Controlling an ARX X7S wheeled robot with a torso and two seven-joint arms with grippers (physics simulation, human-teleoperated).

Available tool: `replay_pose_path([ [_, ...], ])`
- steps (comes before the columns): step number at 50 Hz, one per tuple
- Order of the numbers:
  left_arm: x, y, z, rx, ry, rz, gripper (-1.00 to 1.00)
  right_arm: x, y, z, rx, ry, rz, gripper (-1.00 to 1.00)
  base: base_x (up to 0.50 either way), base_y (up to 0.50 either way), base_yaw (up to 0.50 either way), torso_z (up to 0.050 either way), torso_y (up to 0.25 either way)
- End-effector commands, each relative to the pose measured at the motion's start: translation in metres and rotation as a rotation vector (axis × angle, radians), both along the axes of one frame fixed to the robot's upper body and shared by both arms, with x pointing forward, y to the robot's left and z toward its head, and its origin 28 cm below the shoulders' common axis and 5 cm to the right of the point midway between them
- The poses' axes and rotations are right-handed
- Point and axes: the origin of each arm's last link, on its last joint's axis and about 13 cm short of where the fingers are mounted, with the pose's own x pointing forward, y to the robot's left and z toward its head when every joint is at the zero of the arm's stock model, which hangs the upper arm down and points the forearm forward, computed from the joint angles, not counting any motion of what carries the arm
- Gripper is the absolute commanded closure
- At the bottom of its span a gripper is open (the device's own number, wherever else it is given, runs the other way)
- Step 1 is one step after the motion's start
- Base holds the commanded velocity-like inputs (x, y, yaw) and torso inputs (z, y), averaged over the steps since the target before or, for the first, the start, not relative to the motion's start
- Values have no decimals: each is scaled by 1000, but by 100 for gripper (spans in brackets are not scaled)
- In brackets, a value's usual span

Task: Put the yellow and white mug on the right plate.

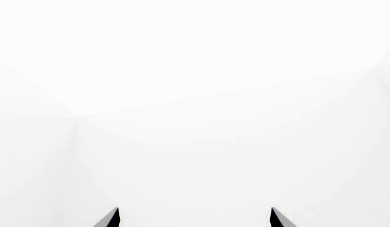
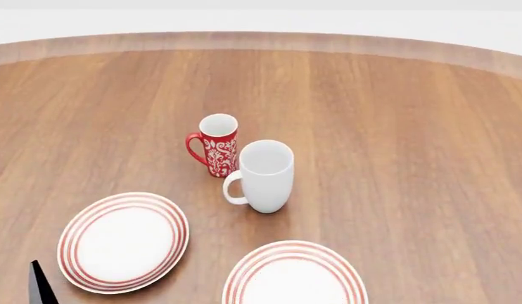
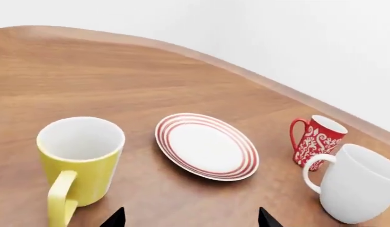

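The yellow and white mug [image 3: 79,161] is seen upright, yellow-green outside, white within, handle nearest; both grippers' jaws are spread, nothing held.

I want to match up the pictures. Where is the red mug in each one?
Head view: the red mug stands mid-table, just behind and left of the white mug.
Right wrist view: the red mug stands at the right, beside the white mug.
Left wrist view: not in it; only blank white shows.
Shared landmark: the white mug.
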Motion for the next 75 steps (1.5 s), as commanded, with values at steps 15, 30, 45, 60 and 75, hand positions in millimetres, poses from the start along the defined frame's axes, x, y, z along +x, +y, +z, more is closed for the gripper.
replay_pose_path([
  [15,1,0,-1,20,18,9,-100,6,24,-3,-52,110,145,-100,0,0,0,0,0],
  [30,-2,0,4,16,-12,5,-100,13,44,2,-41,90,166,-100,0,0,0,0,0],
  [45,-8,-1,15,9,-20,-2,-100,17,57,5,-16,100,172,-100,0,0,0,0,0],
  [60,-12,-4,16,6,-36,-31,-100,19,66,7,10,104,159,-100,0,0,0,0,0],
  [75,-13,-6,12,10,-33,-43,-100,13,75,-14,-27,113,201,-100,0,0,0,0,0],
])
